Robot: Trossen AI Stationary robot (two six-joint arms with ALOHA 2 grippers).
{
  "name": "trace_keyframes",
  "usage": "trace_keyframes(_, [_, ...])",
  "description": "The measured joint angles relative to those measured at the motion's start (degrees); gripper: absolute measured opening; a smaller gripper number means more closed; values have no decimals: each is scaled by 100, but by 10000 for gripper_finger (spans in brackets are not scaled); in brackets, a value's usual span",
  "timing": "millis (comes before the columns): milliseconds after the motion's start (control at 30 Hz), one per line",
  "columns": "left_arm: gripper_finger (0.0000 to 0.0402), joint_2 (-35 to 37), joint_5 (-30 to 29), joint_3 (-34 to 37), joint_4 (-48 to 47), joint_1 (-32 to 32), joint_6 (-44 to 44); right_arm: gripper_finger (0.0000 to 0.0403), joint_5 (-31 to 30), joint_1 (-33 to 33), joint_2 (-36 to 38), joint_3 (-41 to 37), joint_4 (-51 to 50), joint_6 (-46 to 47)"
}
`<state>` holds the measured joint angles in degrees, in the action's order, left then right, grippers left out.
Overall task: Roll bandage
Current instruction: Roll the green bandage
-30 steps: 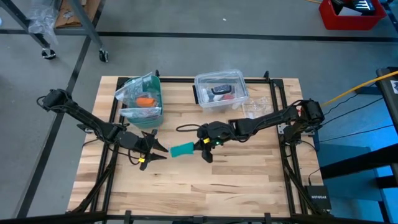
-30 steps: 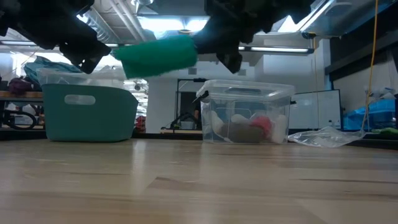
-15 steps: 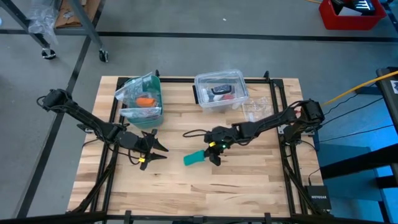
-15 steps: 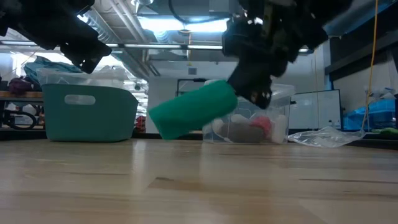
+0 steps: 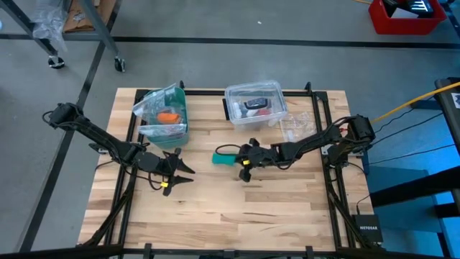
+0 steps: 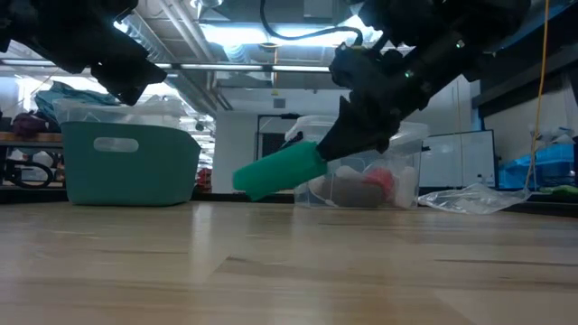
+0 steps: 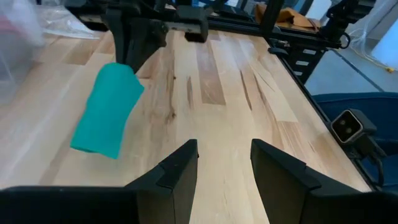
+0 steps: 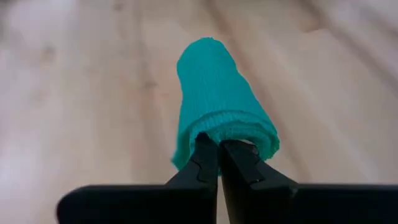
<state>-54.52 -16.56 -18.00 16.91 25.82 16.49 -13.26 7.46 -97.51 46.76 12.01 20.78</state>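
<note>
Starting at your left, the left hand (image 5: 175,173) is hovering over the wooden table (image 5: 215,216) in front of the teal basket (image 5: 164,115), with its two fingers (image 7: 180,171) spread apart and nothing between them. Moving toward the middle, the bandage (image 5: 223,158) is showing as a small teal roll, held tilted. In the low view its free end (image 6: 248,181) is hanging in the air, clear of the wood. Its other end is being pinched by the right hand (image 5: 242,161), whose fingers (image 8: 205,158) are pressing together on the edge of the rolled fabric. Behind the roll, the clear plastic box (image 5: 254,104) is standing at the back of the table, with a crumpled clear bag (image 5: 295,126) beside it to the right.
</note>
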Motion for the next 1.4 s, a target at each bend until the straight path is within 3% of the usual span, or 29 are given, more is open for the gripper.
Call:
trace_keyframes(233, [141, 0, -302, 0, -2, 0, 3, 5, -1326, 0, -4, -2, -367, -770])
trace_keyframes(633, [141, 0, -621, 0, -1, 0, 118, 5, -2080, 9, -7, -2, -654, -2732])
trace_keyframes(1000, [141, 0, -1010, 0, -2, 0, 627, 5, -2056, 157, -11, -2, -872, -3733])
trace_keyframes(1167, [141, 0, -1048, 0, 0, 0, 621, 12, -1562, 387, -11, -2, -865, -3709])
trace_keyframes(1400, [141, 0, -1073, 0, -2, 0, 609, 43, -510, 457, -11, -2, -848, -2765])
